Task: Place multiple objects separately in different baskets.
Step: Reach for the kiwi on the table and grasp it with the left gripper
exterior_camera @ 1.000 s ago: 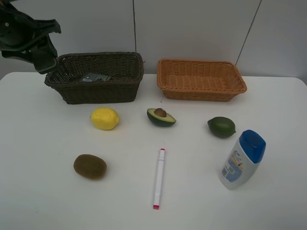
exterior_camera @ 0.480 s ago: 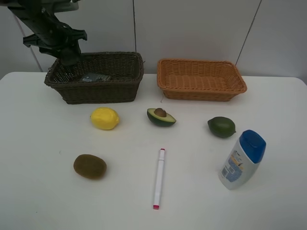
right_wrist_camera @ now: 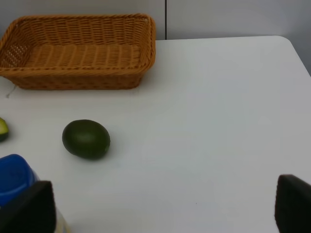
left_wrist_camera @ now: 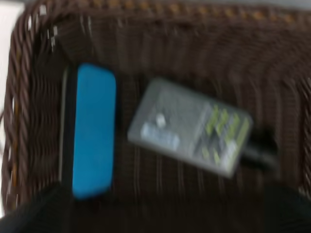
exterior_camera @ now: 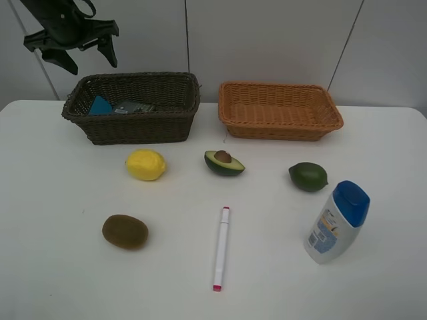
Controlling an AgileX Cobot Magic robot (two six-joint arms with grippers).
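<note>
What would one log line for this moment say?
left gripper: open above dark basket | dark basket: blue block, grey-labelled bottle | right gripper: open | table: lemon, kiwi, avocado half, green fruit, marker, white bottle

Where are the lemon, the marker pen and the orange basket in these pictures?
yellow lemon (exterior_camera: pixel 145 165), high exterior view, middle of its skin.
white pink-tipped marker (exterior_camera: pixel 221 248), high exterior view, middle of its barrel.
light orange-tan basket (exterior_camera: pixel 280 131), high exterior view, its near wall.

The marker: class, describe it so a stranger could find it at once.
On the white table, look near the front, between the brown kiwi and the blue-capped bottle. The marker lies there: the only thin white stick, pink-tipped.
</note>
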